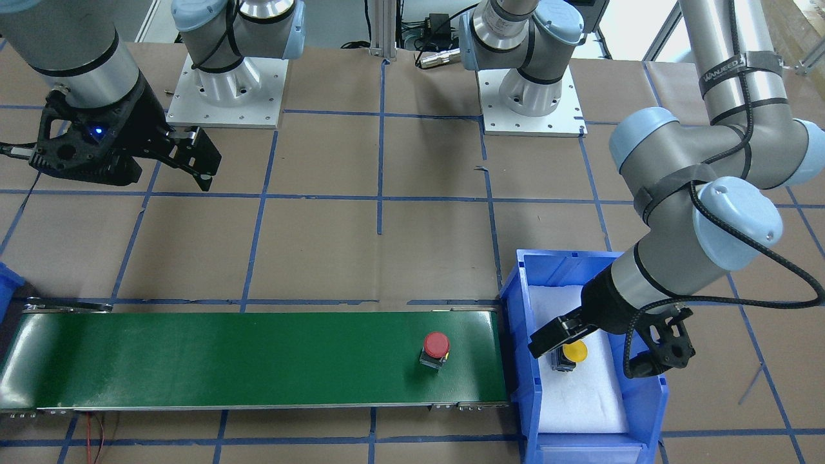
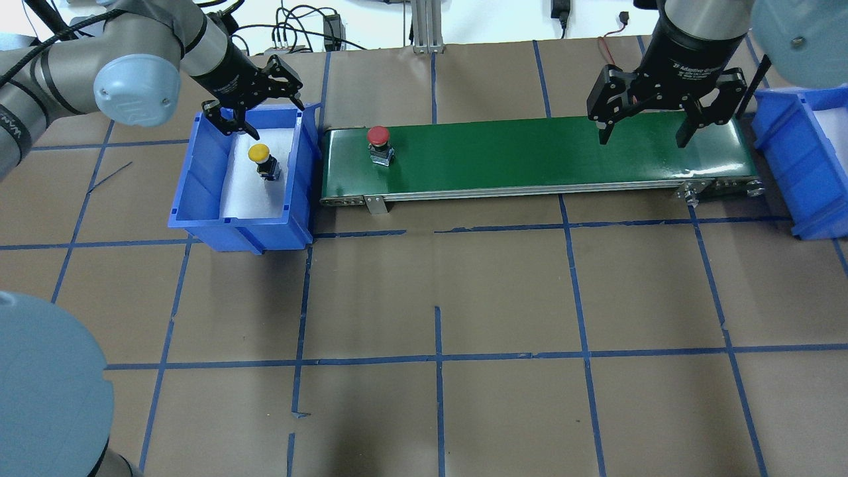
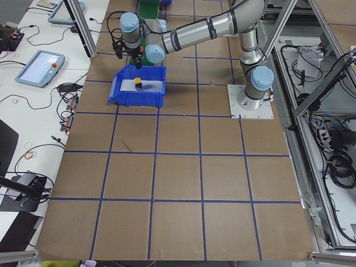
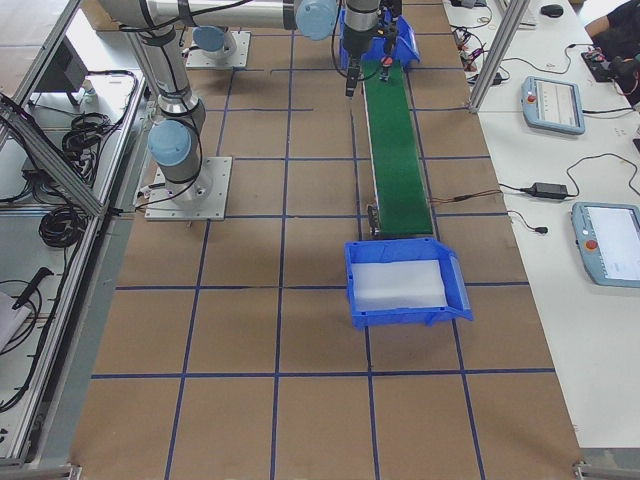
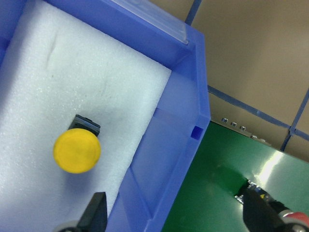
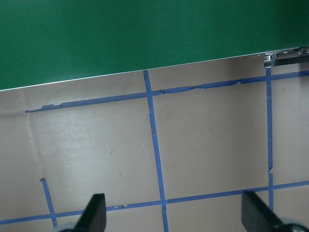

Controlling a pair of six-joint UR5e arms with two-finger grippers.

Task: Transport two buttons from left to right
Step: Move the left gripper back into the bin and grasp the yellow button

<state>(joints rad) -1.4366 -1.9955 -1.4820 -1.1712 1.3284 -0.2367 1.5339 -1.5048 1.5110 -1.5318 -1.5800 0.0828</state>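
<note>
Yellow-capped button (image 5: 77, 152) sits on white foam (image 5: 38, 96) in the blue bin (image 2: 199, 173), just off the green conveyor belt's (image 2: 530, 156) left end. Left gripper (image 1: 585, 359) hangs over it, fingers spread wide, gripping nothing. Red-capped button (image 2: 378, 136) stands on the belt near that same end. Right gripper (image 2: 642, 140) hovers above the table beside the belt, wide open and empty.

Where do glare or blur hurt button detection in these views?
Overhead: even light, yellow button and red button both crisp. Left wrist: white glare patch on the green belt beside the corner where the red button is cut off; yellow cap sharp. Front-facing: mild sheen at the belt's end away from the buttons. Side views: buttons tiny.
</note>
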